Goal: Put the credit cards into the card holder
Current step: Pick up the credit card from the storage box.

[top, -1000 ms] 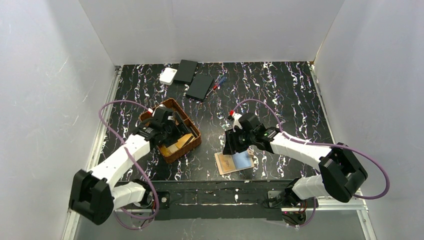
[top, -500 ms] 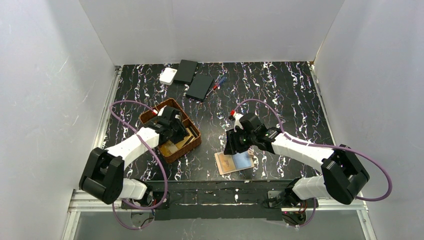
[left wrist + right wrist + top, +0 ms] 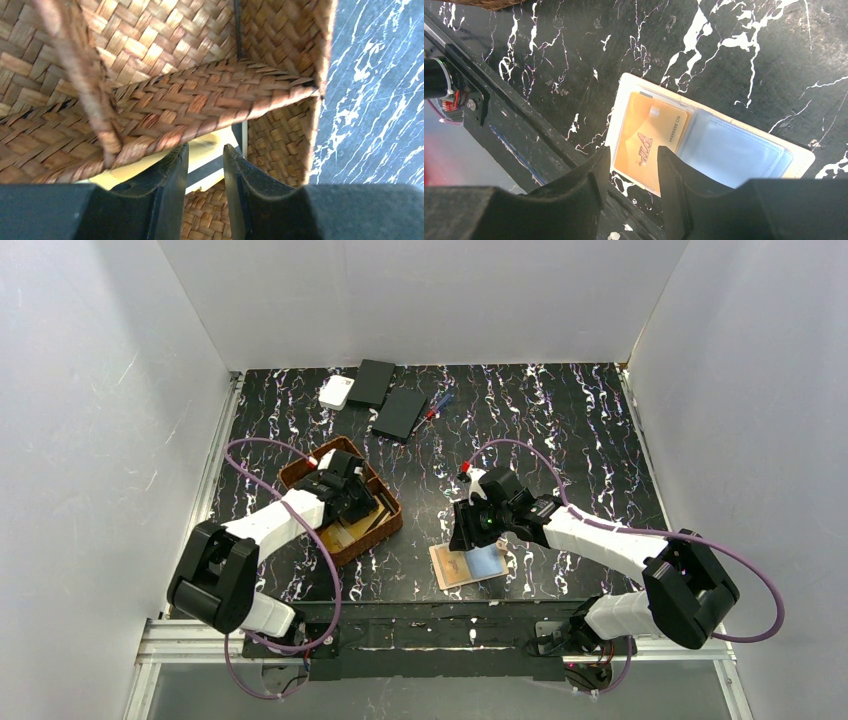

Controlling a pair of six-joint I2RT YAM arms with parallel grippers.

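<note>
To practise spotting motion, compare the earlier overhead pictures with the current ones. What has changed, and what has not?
The left arm swung its elbow rightward and toward the table, carrying the left gripper a little farther over the woven tray. Its fingers are above a yellow card; whether they grip it cannot be told. The right gripper, the card holder and the black boxes stayed put.

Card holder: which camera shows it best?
Right wrist: the card holder lies open directly below, an orange card in one clear pocket. Top external shows it small, without detail; left wrist shows only the woven tray.
</note>
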